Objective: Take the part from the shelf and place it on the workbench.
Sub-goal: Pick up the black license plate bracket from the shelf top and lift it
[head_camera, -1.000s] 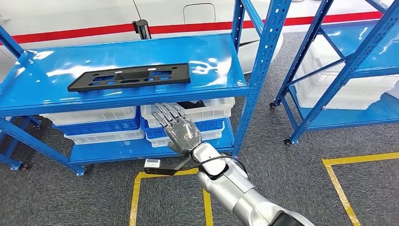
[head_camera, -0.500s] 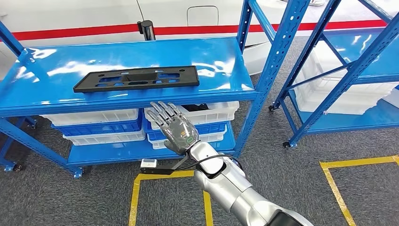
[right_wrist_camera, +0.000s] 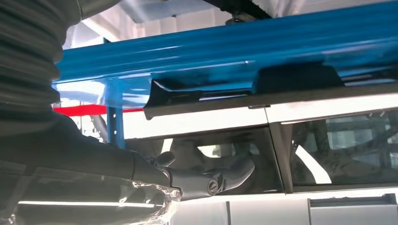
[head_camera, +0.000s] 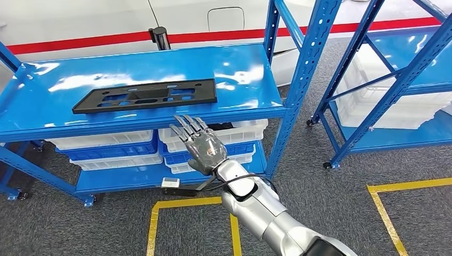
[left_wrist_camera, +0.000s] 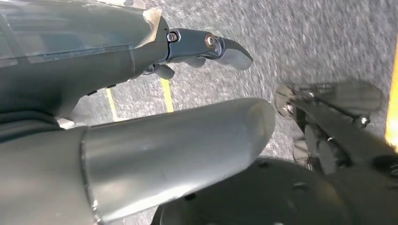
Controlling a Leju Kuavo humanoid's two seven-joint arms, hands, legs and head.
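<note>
A flat black part [head_camera: 145, 96] with cut-outs lies lengthwise on the top board of the blue shelf [head_camera: 48, 120], towards its front edge and left of centre. Below that board, white and blue bins [head_camera: 114, 149] sit stacked on the lower level. Just in front of the part's right end and in front of the shelf edge, the right hand [head_camera: 201, 145] is raised with fingers spread and nothing in it, apart from the part. In the right wrist view the blue shelf edge is close ahead. The left hand [left_wrist_camera: 197, 49] hangs over grey carpet; it is released. Further right stands a second blue rack [head_camera: 394, 80] holding white bins.
</note>
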